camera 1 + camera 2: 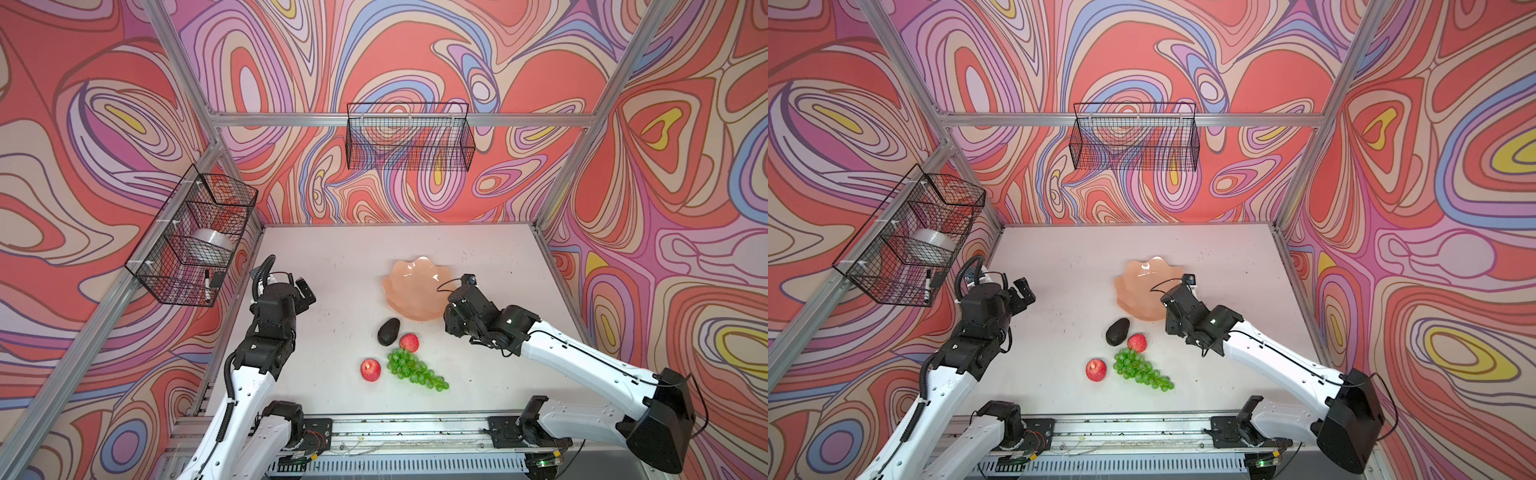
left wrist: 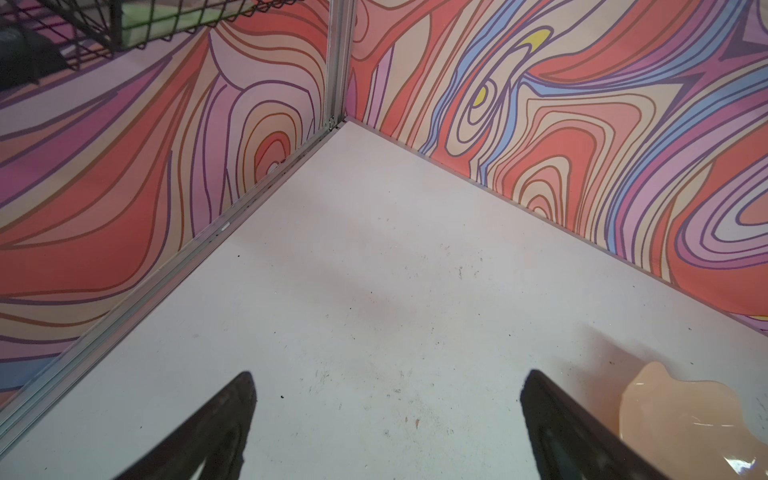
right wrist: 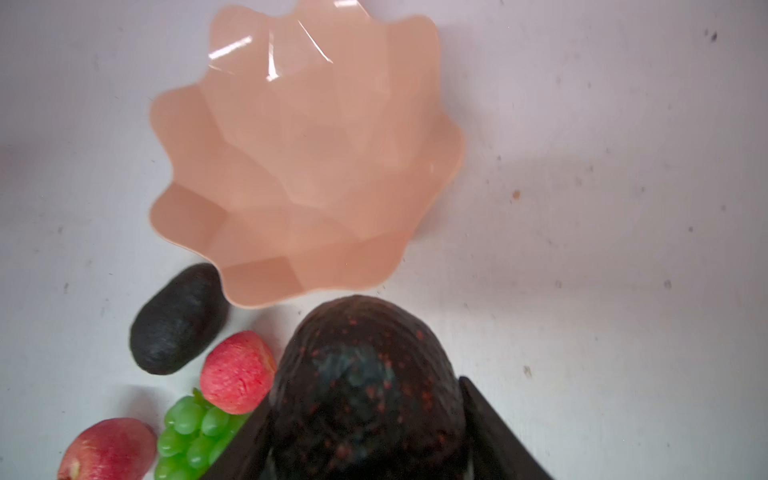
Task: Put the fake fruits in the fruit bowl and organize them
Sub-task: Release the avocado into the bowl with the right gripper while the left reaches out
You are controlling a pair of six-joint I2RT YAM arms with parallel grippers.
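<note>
Right claw (image 3: 363,397) clasps avocado (image 3: 365,353); fruit bowl (image 3: 307,166) nearby.

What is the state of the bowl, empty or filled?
Empty. The bowl shows only its bare pink inside in the right wrist view; no fruit lies in it.

A: Fruit bowl (image 3: 291,166): peach plastic, glossy, smooth facets. Speckled avocado (image 3: 365,374) at its rim?
B: Matt, pebbled skin, red flecks. Black avocado (image 3: 178,320) beside the bowl: rough, dull.
A: Grapes (image 1: 415,370)?
B: Glossy, translucent green. Apple (image 1: 409,343) nearest the bowl: mottled red, faint sheen.
A: Table (image 1: 332,257) round the bowl: matt white, scuffed, dirt-specked. Wire basket (image 1: 409,139) on the wall behind the bowl: thin black metal.
</note>
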